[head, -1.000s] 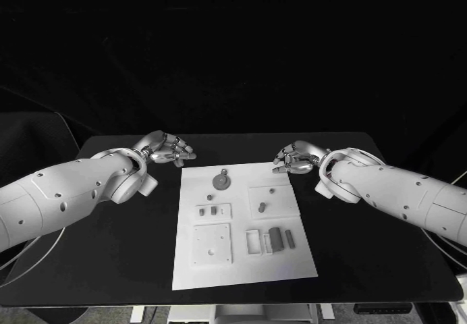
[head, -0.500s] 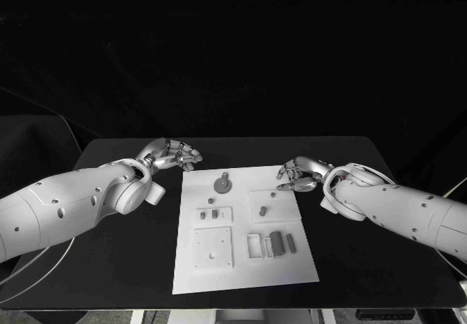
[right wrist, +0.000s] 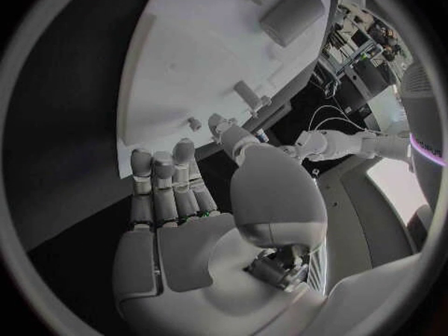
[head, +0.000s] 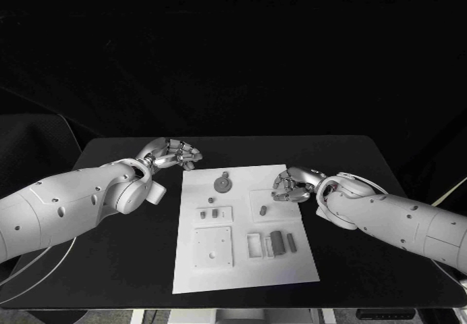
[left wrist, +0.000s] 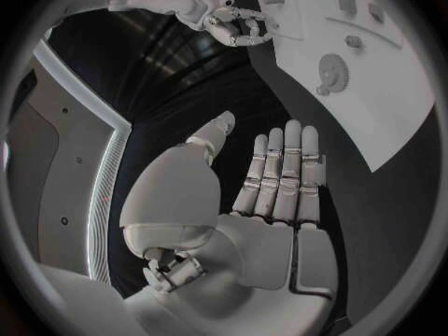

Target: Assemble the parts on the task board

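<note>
While lying flat | task board (head: pixel 243 270) long axis runs toward robot.

Right hand (right wrist: pixel 201 224) is hovering open, fingers (right wrist: pixel 157 183) bent and side by side, tips reaching over the board (right wrist: pixel 205 67) edge, holding nothing. Two grey parts (right wrist: pixel 291 16) are lying on the board beyond. Left hand (right wrist: pixel 322 143) is showing past the board. Table (right wrist: pixel 66 127) is lying beneath.

White task board (head: pixel 243 270) flat mid-table, small grey parts (head: pixel 277 239) on it.
</note>
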Robot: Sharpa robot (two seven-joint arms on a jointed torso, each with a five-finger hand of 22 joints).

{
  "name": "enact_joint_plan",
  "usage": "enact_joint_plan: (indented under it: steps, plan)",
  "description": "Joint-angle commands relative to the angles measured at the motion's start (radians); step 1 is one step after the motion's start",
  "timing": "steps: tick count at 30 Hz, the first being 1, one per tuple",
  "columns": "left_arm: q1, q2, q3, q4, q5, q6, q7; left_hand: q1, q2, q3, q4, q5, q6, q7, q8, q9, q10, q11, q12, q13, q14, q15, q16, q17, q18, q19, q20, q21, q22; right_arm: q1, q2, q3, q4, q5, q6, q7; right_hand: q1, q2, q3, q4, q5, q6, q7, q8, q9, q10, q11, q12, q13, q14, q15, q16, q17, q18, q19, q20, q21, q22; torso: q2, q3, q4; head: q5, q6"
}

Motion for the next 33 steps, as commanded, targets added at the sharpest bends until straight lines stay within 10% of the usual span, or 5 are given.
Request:
enact_joint_plan:
  steps: [1,33]
  plan:
    - [0.000,0.003,0.001,0.001,0.013,0.011,0.018,-0.001,0.007,-0.007,-0.001,0.000,0.001,0.007,-0.001,0.001,-0.006,-0.001,-0.007,-0.001,-0.002,0.004,-0.005,-0.001,-0.009,-0.006,0.000,-0.004,0.001,-0.002,0.003,0.000,-0.001,-0.033,-0.012,-0.005,0.009,-0.003,0.000,-0.004,0.002,0.006,0.000,0.003,0.001,0.008,0.002,0.005,-0.001,0.009,0.001,0.007,-0.001,0.002,0.006,-0.002,0.029,0.001,0.000,-0.0003,-0.0012,0.001,-0.001]
    - [0.000,-0.003,0.001,0.003,0.015,0.008,0.016,-0.004,0.016,-0.008,0.003,0.000,0.007,0.016,0.001,0.002,-0.005,0.009,-0.012,0.000,0.000,0.007,-0.014,-0.005,-0.009,-0.008,-0.001,-0.004,0.003,-0.031,0.047,-0.001,-0.046,-0.035,0.007,-0.016,0.059,0.054,0.033,-0.003,0.007,0.049,-0.004,0.022,0.012,0.031,-0.006,0.014,-0.007,0.033,-0.009,0.015,-0.004,0.009,0.023,-0.005,0.042,0.001,0.000,-0.0002,-0.0007,0.005,-0.011]
